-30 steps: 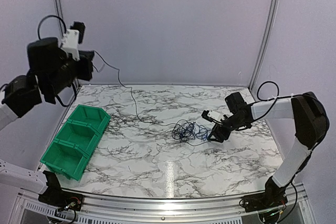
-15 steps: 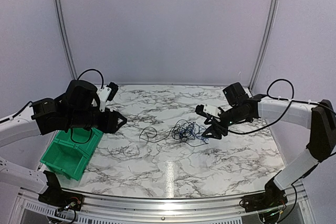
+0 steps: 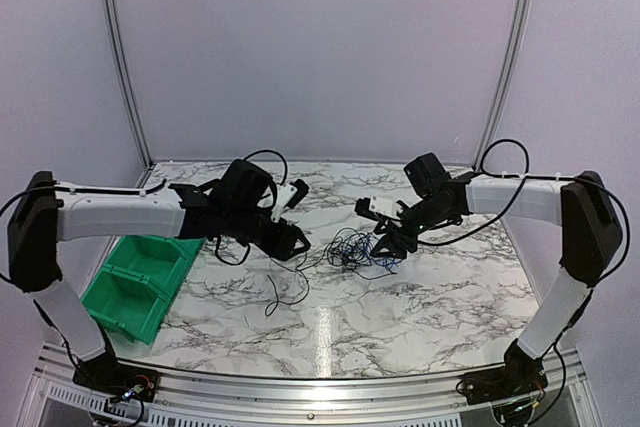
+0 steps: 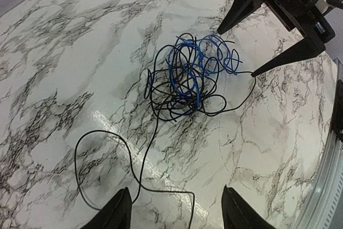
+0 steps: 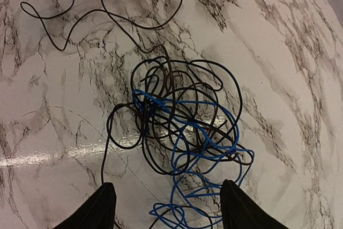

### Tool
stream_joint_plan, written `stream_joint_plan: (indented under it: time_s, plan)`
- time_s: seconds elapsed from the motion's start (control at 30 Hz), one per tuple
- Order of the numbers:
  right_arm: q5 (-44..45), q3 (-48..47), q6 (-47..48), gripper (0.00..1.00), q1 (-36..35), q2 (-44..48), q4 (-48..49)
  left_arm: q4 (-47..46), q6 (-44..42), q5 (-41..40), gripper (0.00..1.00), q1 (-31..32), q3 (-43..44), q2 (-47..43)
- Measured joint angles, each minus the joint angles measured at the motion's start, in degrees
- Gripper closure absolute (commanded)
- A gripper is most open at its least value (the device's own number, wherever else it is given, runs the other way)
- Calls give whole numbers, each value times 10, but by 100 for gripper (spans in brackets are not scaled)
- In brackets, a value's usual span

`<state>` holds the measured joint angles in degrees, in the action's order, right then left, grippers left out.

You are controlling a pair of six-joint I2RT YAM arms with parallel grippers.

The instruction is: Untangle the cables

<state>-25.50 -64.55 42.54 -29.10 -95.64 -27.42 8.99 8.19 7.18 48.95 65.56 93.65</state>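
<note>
Two low, outstretched arms (image 3: 120, 215), left fingers (image 4: 120, 213) and right fingers (image 5: 99, 207) both open, empty, near the cables (image 4: 187, 76).

marble table (image 3: 450, 292) bears tangled black and blue cables (image 3: 352, 247) and green bins (image 3: 125, 297).

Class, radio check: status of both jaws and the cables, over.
Left gripper: jaws open, empty. Right gripper: jaws open, empty. Cables tangled between them, on table. Nothing blocking.

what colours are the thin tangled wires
Black and blue thin looped wires, clearest in the right wrist view.
</note>
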Motion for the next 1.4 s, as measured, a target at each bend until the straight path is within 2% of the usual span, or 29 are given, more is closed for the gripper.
stream_joint_plan:
  time_s: [0.23, 0.33, 0.47, 0.6, 0.93, 1.2, 1.4]
  plan:
    - [-11, -9, -1, 33, -2, -27, 10, -113, -20, 76, 46, -32, 14, 111]
    - [-17, -9, -2, 34, -3, -27, 16, -128, -24, 89, 49, -35, 42, 148]
    - [-27, -9, -7, 34, -3, -28, 19, -140, -41, 103, 55, -35, 99, 205]
    - [-35, -9, -11, 34, -3, -29, 19, -142, -51, 113, 65, -35, 124, 237]
    - [-43, -9, -23, 35, -3, -29, 19, -153, -57, 136, 68, -41, 134, 270]
    - [-52, -10, -32, 35, -3, -41, 21, -165, -57, 144, 86, -41, 134, 277]
    - [-56, -48, -37, 35, -3, -81, 22, -181, -55, 149, 94, -41, 134, 280]
